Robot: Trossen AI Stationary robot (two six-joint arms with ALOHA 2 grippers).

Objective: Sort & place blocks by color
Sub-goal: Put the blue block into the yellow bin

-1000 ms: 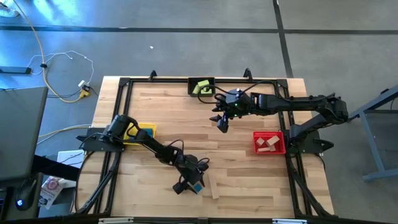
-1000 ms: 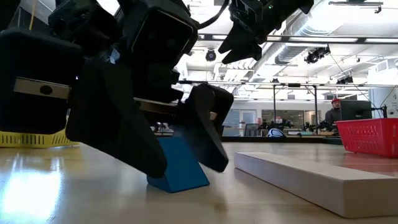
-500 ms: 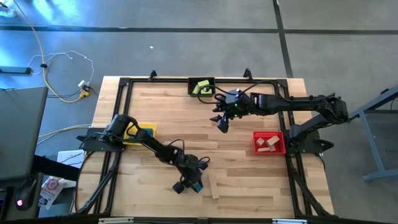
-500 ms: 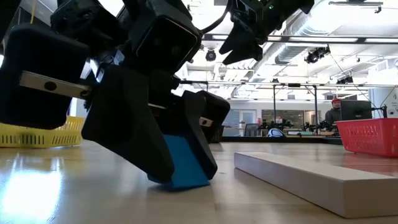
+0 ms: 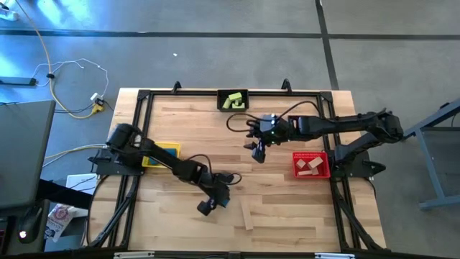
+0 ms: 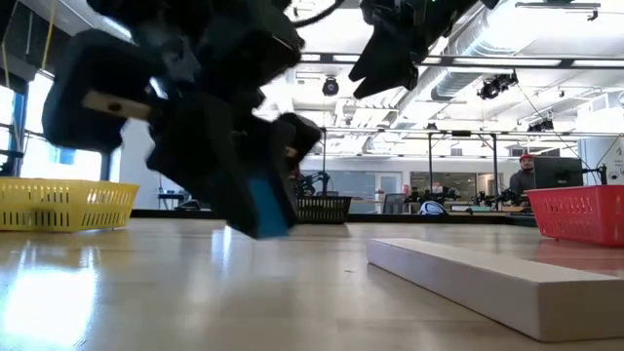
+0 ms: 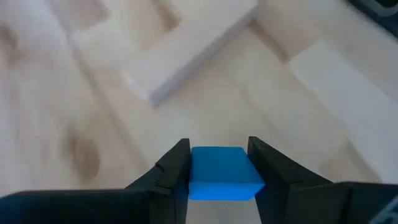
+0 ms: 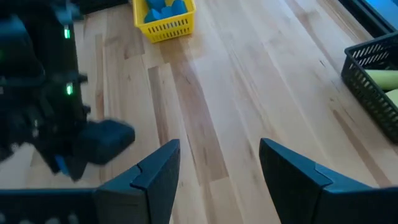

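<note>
Between the left pincer's [image 7: 219, 171] 2 closed fingers, the blue block [image 7: 222, 180] hangs clear of the surface [image 5: 287, 208]. A plain wood bar [image 6: 487, 283] lies flat beside it. The yellow bin [image 8: 163, 17] holds blue blocks, the black bin [image 5: 233, 99] green ones, the red bin [image 5: 311, 165] wood ones. The right pincer [image 8: 217, 168] hovers mid-surface, open and empty.

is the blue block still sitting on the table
No, in the low view the left gripper holds the blue block clear above the table.
</note>
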